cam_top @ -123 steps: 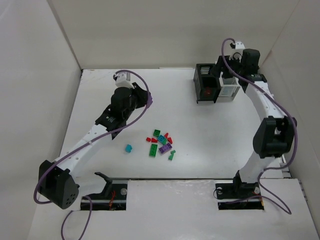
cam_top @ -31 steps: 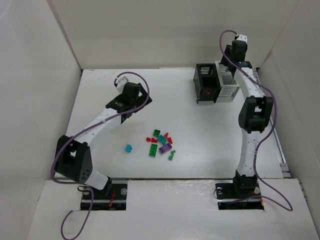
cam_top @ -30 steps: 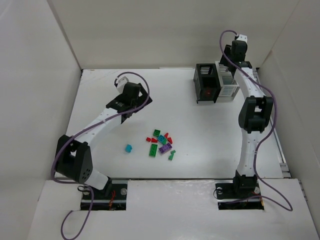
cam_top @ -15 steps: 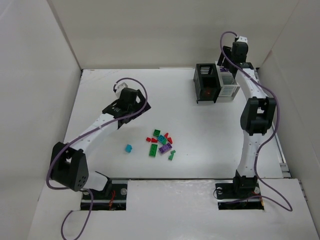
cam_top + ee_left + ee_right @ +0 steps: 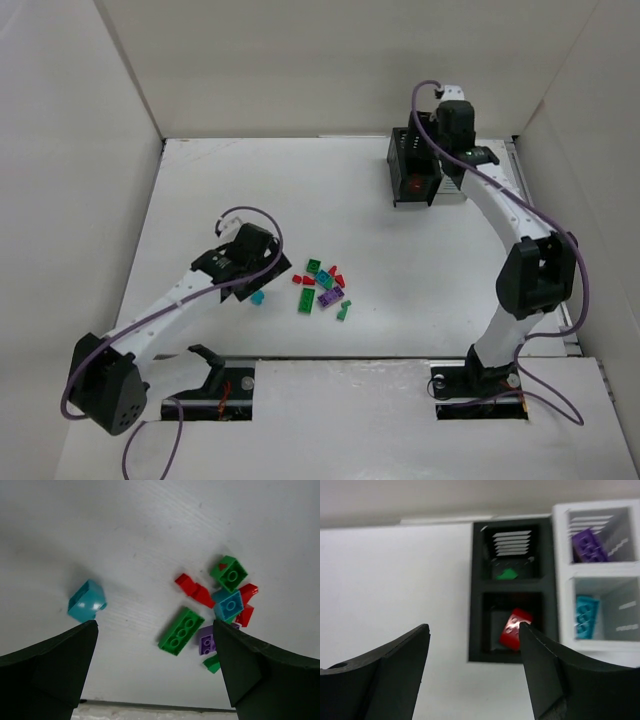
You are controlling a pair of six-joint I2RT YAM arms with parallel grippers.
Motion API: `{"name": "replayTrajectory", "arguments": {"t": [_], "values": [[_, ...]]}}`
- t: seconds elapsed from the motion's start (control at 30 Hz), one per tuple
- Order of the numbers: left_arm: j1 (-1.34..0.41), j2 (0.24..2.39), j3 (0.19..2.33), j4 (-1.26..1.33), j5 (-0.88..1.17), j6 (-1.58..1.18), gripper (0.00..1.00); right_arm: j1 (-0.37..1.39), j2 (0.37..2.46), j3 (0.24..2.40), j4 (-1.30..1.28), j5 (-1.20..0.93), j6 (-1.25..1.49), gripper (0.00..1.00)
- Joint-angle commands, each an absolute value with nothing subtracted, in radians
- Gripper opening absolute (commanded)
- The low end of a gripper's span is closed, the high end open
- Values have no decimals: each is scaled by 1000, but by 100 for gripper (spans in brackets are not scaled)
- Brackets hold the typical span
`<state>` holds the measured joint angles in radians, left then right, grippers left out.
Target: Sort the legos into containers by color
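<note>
Plainly both arms are at opposite ends of the job. The left hand hangs low over the counter with its fingers spread and empty. A lone teal brick lies just past the left finger, probably the next pick, since it sits apart from the pile with bare counter all round. The long green brick lies nearer the middle of the gap. The right hand, also spread and holding nothing, hovers over the black bin, where a red brick rests in the near compartment and a green piece in the far one. The white bin beside it holds a purple brick and a teal one. The bins stand close to the back wall, leaving little room behind them.
</note>
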<state>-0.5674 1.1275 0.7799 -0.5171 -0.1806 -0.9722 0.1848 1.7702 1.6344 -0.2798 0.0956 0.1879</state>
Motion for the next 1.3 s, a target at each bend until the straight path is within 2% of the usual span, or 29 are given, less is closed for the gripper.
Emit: {"name": "replayTrajectory", "arguments": {"t": [0.0,0.23,0.37,0.57,0.93,1.07,1.27], "values": [[-566,1023,707,-699,-241,-1168,98,242,1724,1560,-294,83,198,77],[-557,945,604,-684,-241,-1236,92,313,1680,1480,-313,97,216,77],[-548,997,595,-657,-264,-1273,86,331,1649,1442,-328,106,225,77],[-525,1057,584,-580,-296,-1298,70,331,1606,1416,-328,115,245,77],[-505,1134,584,-531,-307,-1298,60,341,1575,1388,-337,155,255,77],[-505,1164,566,-499,-269,-1289,51,341,1566,1379,-337,173,264,77],[-505,1175,557,-500,-268,-1289,31,341,1566,1370,-347,193,264,77]]}}
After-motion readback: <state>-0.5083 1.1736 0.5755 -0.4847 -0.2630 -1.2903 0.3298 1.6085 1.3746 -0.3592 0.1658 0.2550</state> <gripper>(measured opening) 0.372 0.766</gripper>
